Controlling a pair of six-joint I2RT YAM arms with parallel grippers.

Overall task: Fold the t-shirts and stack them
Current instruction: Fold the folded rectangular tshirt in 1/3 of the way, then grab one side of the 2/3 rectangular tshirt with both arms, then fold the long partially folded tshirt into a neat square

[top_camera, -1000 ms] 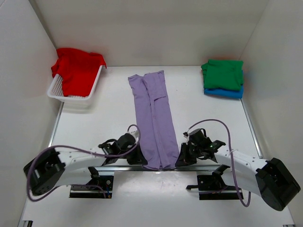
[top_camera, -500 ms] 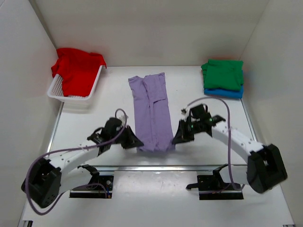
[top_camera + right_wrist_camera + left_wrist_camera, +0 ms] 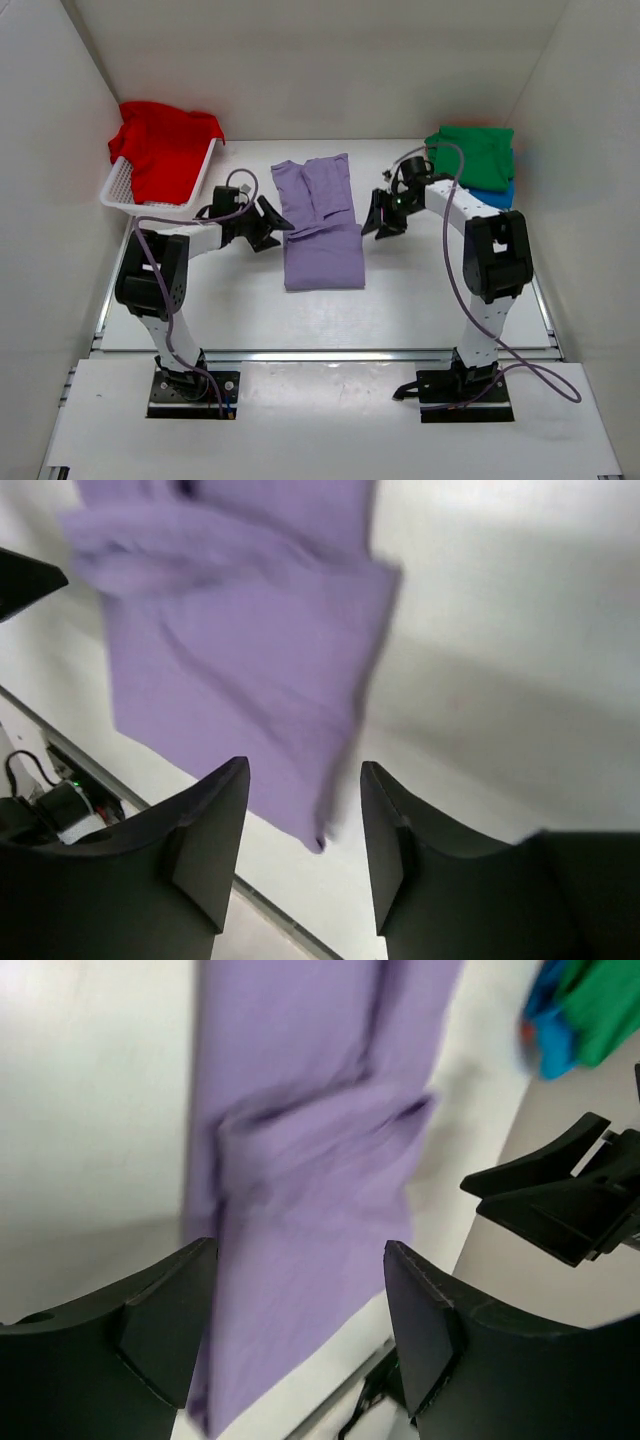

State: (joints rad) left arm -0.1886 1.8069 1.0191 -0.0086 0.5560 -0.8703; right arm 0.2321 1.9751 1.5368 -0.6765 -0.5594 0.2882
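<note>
The lavender t-shirt (image 3: 322,245) lies in the middle of the table, its near third folded back over its middle. My left gripper (image 3: 278,224) stands open at the shirt's left edge, at the fold's upper end. Open too, my right gripper (image 3: 372,226) is at the right edge. In the left wrist view the lavender t-shirt (image 3: 300,1160) lies below the open left gripper (image 3: 300,1305), not pinched. In the right wrist view the lavender cloth (image 3: 240,660) hangs free of the right gripper (image 3: 305,820). The red t-shirt (image 3: 160,150) is heaped in the basket. A folded green t-shirt (image 3: 470,155) rests on the blue t-shirt (image 3: 490,198).
The white slotted basket (image 3: 125,195) stands at the far left, against the left wall. The green and blue stack sits at the far right by the right wall. White walls close in the table on three sides.
Both grippers carried the lavender shirt's near end away from the table's near edge and laid it over the middle. Both then opened and let the cloth go.
</note>
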